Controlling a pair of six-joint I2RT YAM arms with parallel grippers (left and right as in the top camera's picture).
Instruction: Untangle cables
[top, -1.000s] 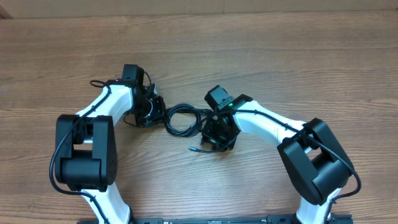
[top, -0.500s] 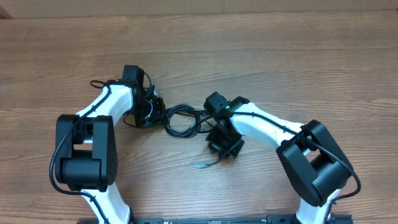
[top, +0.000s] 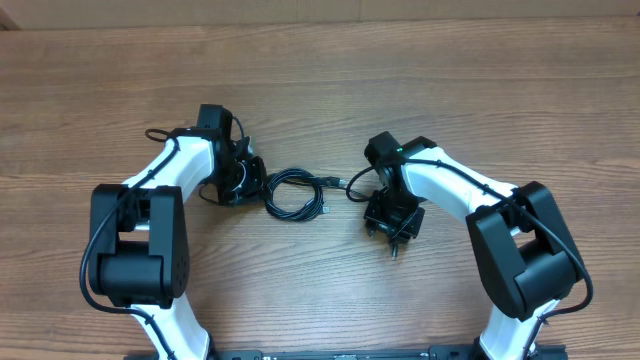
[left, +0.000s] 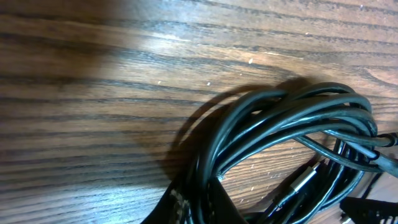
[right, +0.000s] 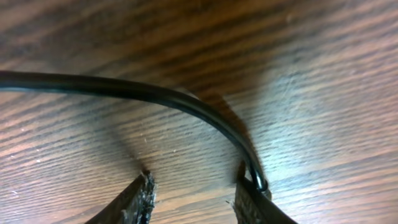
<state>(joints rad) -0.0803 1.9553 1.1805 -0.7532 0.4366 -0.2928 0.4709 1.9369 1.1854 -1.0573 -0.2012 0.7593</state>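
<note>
Standing apart with bare wood between them, the fingertips (right: 140, 198) of the right gripper (top: 393, 218) leave a gap wider than the single cable (right: 186, 102) beside them. In the right wrist view this cord rests against the outer edge of the right-hand finger and dips out of sight there, so it is not pinched between both pads. From that finger it arcs up and away to the left edge of the view.

Seen from overhead, the arm's own cable makes a small bend just left of the gripper. The cord's short free end (top: 395, 249) pokes out on the near side, pointing toward the robot's base.

The left gripper (top: 248, 180) sits at the left end of the coil of cables (top: 293, 196), touching it. Whether it is clamped on the strands cannot be told, since the left wrist view shows only dark finger edges at the bottom. The coil lies on the wooden table (top: 320, 80) between the two arms, its long axis running left to right, with a plug end at its upper right pointing right. Close up, the strands sweep from lower left to right, and a silver-tipped plug (left: 303, 181) lies slanted among them.
</note>
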